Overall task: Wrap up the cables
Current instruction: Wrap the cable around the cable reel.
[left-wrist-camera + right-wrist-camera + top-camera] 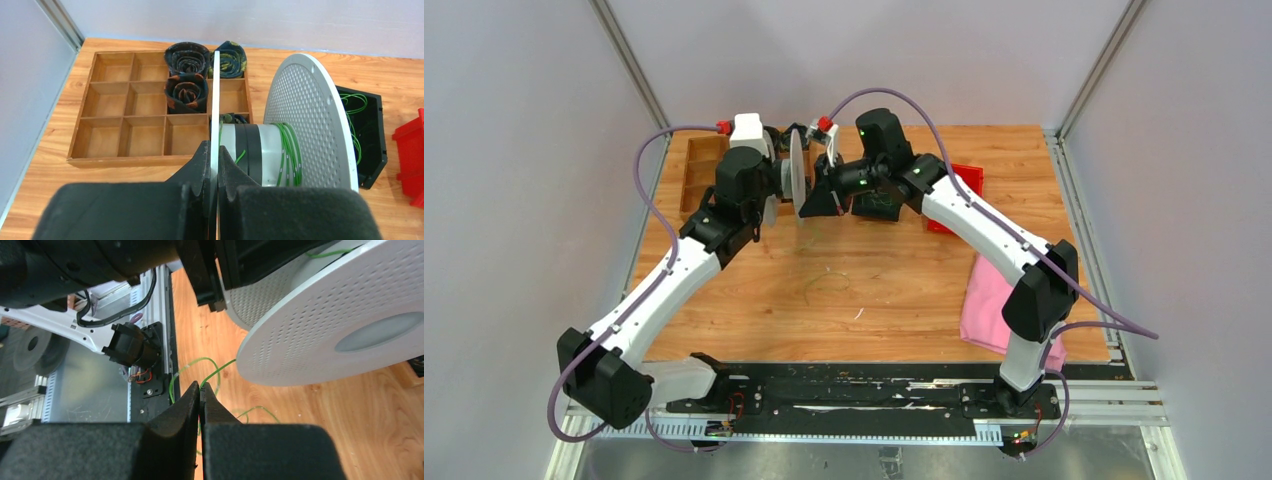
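Observation:
The grey spool (797, 172) is held on edge above the back of the table, its perforated flange (305, 110) facing the left wrist view. Green cable (287, 150) is wound on its hub. My left gripper (215, 150) is shut on the thin edge of the spool's other flange. My right gripper (201, 388) is shut on a thin green cable (220, 371) that runs up behind the spool (350, 300). Loose cable loops (824, 285) lie on the table below. In the top view, the left gripper (776, 182) and right gripper (816, 200) flank the spool.
A wooden compartment tray (80, 150) at the back left holds dark rolled bundles (187, 57). A black box (372, 165) with green cables sits right of the spool, then a red bin (964, 180). A pink cloth (989, 300) lies at the right.

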### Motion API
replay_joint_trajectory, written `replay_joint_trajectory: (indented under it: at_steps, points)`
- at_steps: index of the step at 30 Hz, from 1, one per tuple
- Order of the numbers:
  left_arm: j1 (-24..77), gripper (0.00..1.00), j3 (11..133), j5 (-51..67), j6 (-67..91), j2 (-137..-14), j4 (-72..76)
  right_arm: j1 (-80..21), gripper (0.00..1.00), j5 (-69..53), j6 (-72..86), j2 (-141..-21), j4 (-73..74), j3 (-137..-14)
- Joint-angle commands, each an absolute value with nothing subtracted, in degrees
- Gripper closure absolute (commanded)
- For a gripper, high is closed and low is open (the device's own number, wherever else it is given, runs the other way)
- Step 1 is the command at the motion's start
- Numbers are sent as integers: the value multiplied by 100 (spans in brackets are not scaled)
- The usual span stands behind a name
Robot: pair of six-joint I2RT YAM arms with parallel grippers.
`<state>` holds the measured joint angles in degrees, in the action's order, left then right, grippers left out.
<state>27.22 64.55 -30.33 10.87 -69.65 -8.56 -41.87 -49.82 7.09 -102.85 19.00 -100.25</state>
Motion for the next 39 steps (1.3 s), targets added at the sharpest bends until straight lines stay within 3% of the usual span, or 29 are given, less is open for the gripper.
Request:
replay_joint_trajectory:
  at_steps: [1,13,39]
  points:
    - [2721,100,6334,-3185,757,-6753,-409,-4278,98,-4770,404,-10096,2429,-10609]
    - [2847,100,6181,-2938,417,-6634,-406,-4279,97,-3848,-34,-10256,2950,-11375]
    - [3085,100,6020,-1627,-2,-6300,-1050,-4266,99,-2565,-1456,-10549,3094,-11816]
